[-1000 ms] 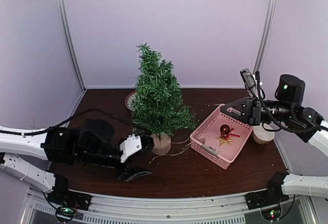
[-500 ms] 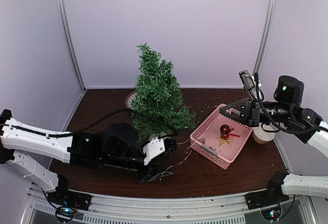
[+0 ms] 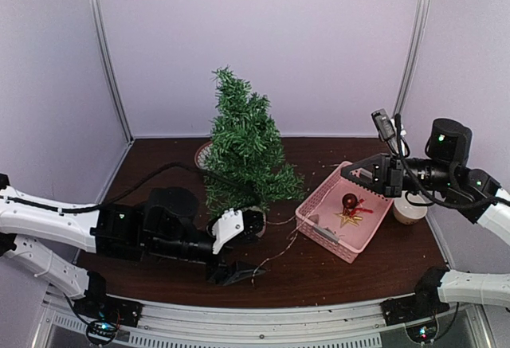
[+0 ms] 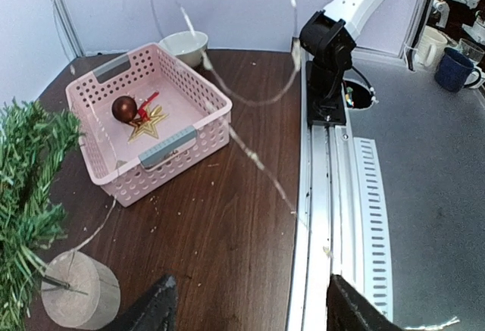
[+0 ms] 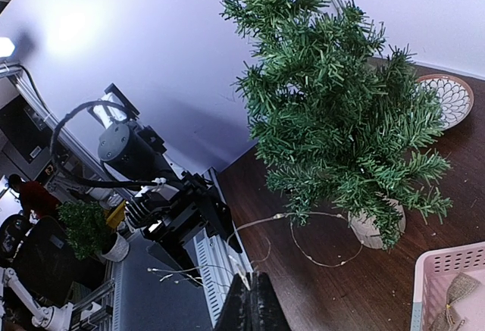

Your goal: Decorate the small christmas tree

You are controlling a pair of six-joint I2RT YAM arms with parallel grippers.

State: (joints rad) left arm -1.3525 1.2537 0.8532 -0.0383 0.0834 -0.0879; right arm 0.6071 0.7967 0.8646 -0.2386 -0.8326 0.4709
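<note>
Left gripper (image 3: 251, 246) wide; right gripper (image 5: 252, 282) closed (fingers cropped); small christmas tree (image 3: 243, 149) base half-hidden.

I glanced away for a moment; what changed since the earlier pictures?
The left gripper swung right, to in front of the small christmas tree, jaws open; the light wire got dragged toward the near edge. Tree, pink basket and shut right gripper stayed put.
</note>
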